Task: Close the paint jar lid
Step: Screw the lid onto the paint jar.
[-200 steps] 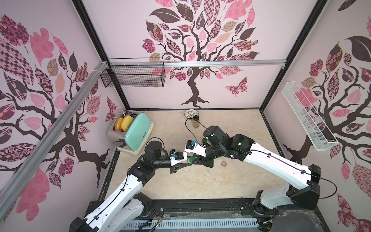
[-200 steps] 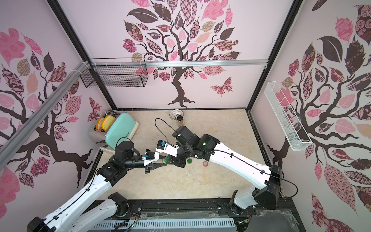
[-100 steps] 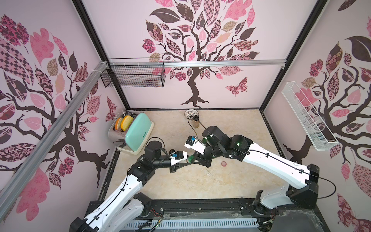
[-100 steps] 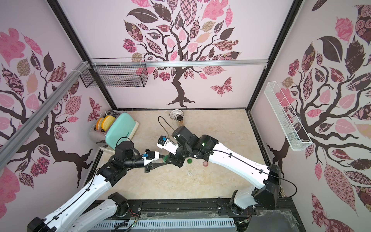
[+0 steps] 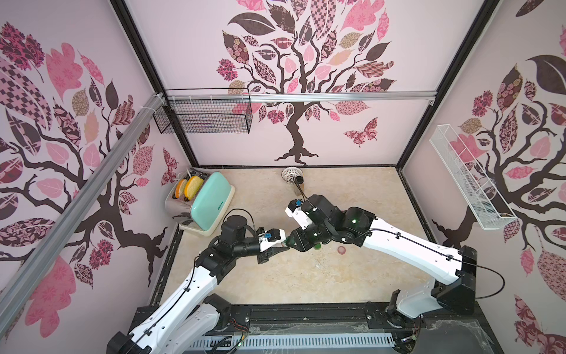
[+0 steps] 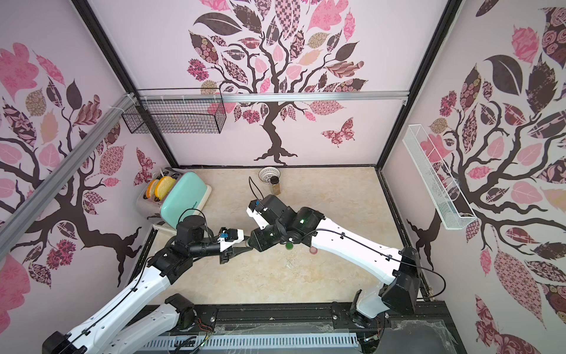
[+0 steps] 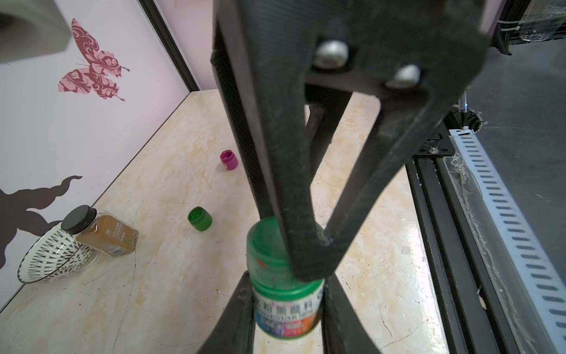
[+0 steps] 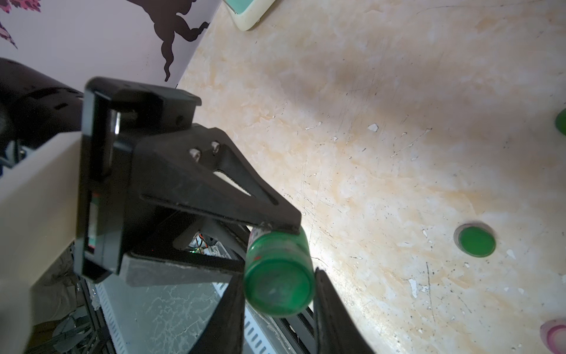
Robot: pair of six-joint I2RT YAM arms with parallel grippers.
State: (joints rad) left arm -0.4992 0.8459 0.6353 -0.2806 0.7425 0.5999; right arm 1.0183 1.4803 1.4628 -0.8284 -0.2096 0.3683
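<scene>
L gripper [image 7: 288, 291] jaws closed tight around paint jar [image 7: 286, 312] body; R gripper [image 8: 278, 285] jaws clamped on its green lid [image 8: 277, 269], tip to tip w/ L. Jar held over table [image 5: 306, 282] ctr, a touch toward 8 o'clock; loose green lid [image 5: 317, 245] at jar's 3 o'clock, pink lid [image 5: 342, 250] beyond.

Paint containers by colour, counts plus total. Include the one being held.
Green: 2 (labelled green plastic paint jar, held; small round green pot)
Magenta: 1 (small round magenta pot)
Total: 3
</scene>
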